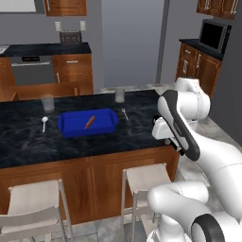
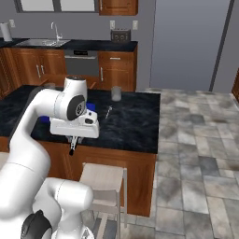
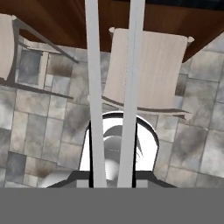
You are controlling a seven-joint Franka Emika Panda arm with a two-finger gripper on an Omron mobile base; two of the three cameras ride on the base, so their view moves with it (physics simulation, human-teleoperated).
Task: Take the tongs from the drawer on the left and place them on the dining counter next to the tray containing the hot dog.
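Pincer [image 2: 72, 148] clamped the slim black-and-silver tongs [image 3: 114, 87], hanging off the black marble counter [image 2: 135, 126] edge, at five o'clock from the blue tray [image 1: 71, 127]; a shallow grip could slip.

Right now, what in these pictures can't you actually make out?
Hand view: the tongs run past the top edge; their tips are cut off.
Right base view: the arm covers most of the tray.
Left base view: the small silver utensil beside the tray is too small to identify.
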